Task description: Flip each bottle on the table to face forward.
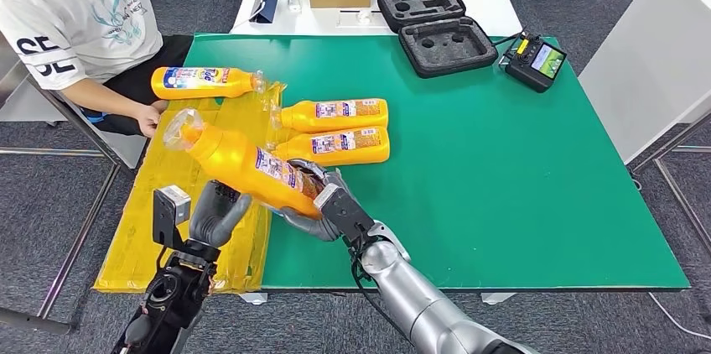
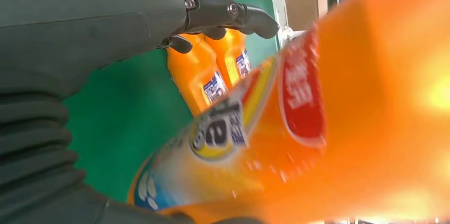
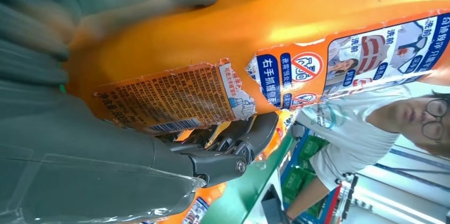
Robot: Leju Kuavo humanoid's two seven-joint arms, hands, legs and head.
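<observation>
Right hand (image 3: 106, 144): gripping the orange bottle (image 3: 297, 27), thumb over one side, dark fingers (image 3: 249, 139) on the other.
Bottle label (image 3: 175, 99): torn, edges ragged, printed side toward camera.
Person (image 3: 366, 123): beyond bottle, white shirt.
Green table (image 3: 249, 189): behind bottle, below fingers.

Held bottle (image 2: 329, 128) blurred, cut off.

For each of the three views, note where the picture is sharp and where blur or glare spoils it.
Head view: evenly lit and sharp across the green table, edges slightly bowed. Left wrist view: the held bottle is too close, smeared, with bright glare at the right edge; the two lying bottles behind read more clearly. Right wrist view: label print is legible, while the right hand near the camera is soft.
</observation>
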